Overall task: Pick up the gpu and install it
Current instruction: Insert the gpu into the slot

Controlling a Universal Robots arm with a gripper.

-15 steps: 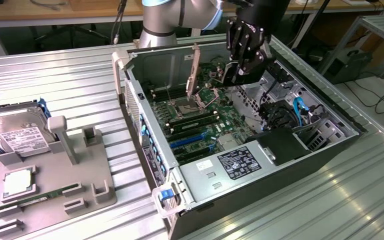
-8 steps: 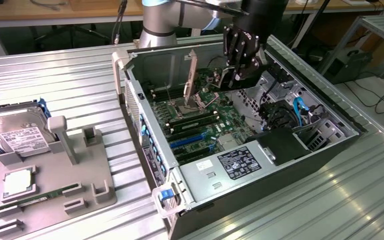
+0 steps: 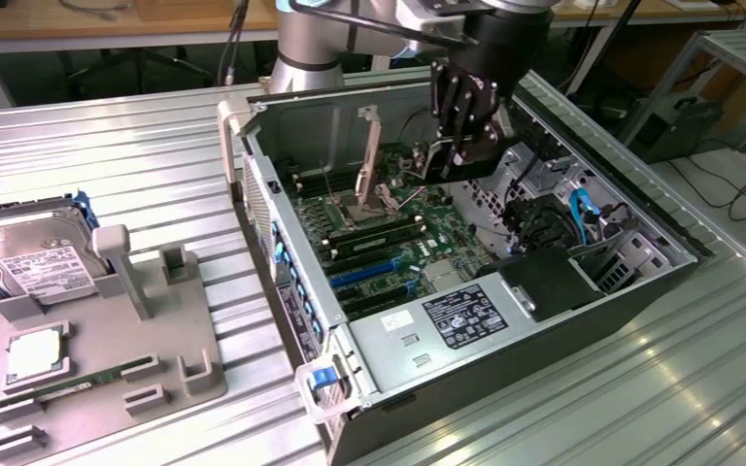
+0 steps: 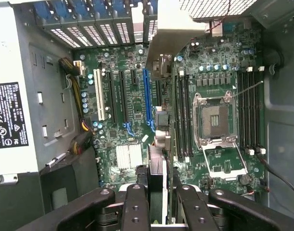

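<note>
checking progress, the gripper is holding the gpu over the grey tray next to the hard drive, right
Not quite. The gripper holds the gpu above the motherboard inside the open computer case, not over the grey tray. The exterior view shows this; the hard drive does sit on that tray.

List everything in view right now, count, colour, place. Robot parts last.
PC case: 1, black and silver, lying open on the metal table, middle of the exterior view.
Motherboard: 1, green, inside the case, CPU socket empty.
Expansion slots: several, black, blue and one white, on the motherboard.
Power supply: 1, grey with black label, in the case's near end.
gpu: 1, black, edge-on between the gripper fingers, above the motherboard.
Parts tray: 1, grey, exterior view's left.
Hard drive: 1, silver with white label, on the tray.
Memory stick: 1, green, in a tray slot.
Table: 1, ribbed silver.
gripper: 1, black, over the open case, shut on the gpu.
</note>
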